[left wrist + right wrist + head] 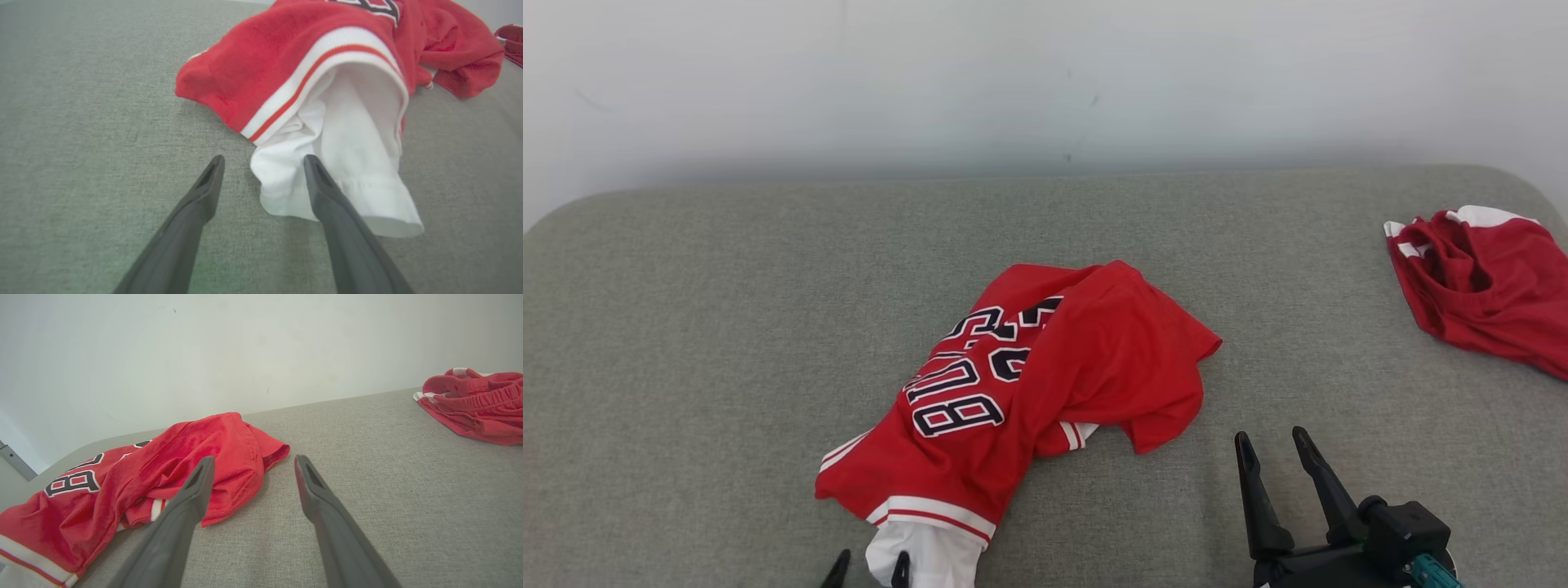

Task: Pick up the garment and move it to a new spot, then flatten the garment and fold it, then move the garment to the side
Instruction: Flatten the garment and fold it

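Closest to my lens, the left gripper (263, 163) has its fingers (192, 216) spread wide and low over the cloth-covered desk (686, 343), gripping nothing. One finger crosses in front of a white sleeve (351, 163), and I cannot tell whether it touches the fabric. The grey desk runs back to a pale wall (1045, 73). The red jersey (1078, 351) lies crumpled near the desk's middle, its black-and-white lettering facing up and its striped hem and white sleeve trailing toward me. A second red garment (1486, 286) sits bunched at the far right edge, well apart from the jersey. At my lower right, the right gripper (1270, 438) hovers near the jersey's right fold, fingers parted and empty, not touching it.
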